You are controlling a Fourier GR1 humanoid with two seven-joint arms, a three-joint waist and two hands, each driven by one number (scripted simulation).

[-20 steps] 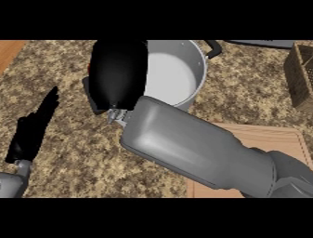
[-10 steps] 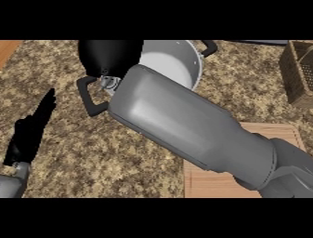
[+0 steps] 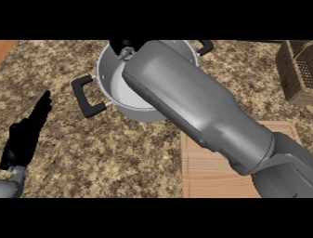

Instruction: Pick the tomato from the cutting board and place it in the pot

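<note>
Right grey forearm [image 3: 200, 111] stretched from the near right across the round silver metal pot [image 3: 128, 100] with black handles, presumably to bring the load over its opening; right robot hand [image 3: 122, 45] barely showing at the far rim, fingers' state impossible to tell; tomato nowhere in sight, hidden by the arm, so either held or already inside. Pale wooden cutting board [image 3: 207, 174] lying near right on the speckled stone surface [image 3: 83, 153], bare where visible. Left robot hand [image 3: 27, 135] resting near left, fingers straight and apart, holding nothing. Brown wicker basket [image 3: 308, 69] standing far right, uninvolved.
</note>
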